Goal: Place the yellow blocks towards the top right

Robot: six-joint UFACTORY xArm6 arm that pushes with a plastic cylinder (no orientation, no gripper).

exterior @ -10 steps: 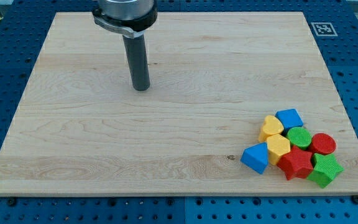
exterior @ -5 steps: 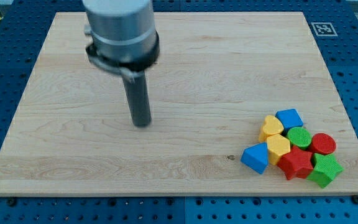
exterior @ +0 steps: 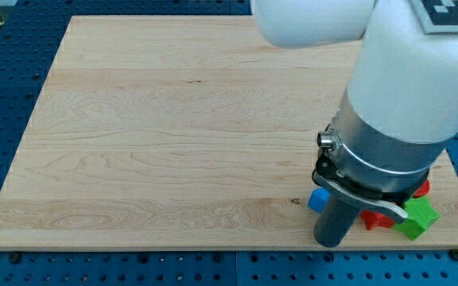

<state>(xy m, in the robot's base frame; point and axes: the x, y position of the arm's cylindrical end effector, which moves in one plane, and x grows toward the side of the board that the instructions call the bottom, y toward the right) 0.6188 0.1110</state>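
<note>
My tip [exterior: 330, 243] rests on the wooden board near its bottom right, just below the blue block [exterior: 316, 199], of which only a corner shows. The arm covers most of the block cluster. Both yellow blocks are hidden behind it. A green star-shaped block [exterior: 419, 217] shows at the right of the rod, with a piece of the red star-shaped block [exterior: 374, 219] beside it and a sliver of the red round block [exterior: 424, 188] above.
The wooden board [exterior: 149, 127] lies on a blue pegboard surface. A black-and-white marker tag [exterior: 452, 16] sits on the arm, which covers the board's top right corner. The board's bottom edge runs just under the tip.
The arm has swept from the board's upper left to the bottom right. It now covers most of the block cluster, including both yellow blocks. The visible blocks have not visibly shifted.
</note>
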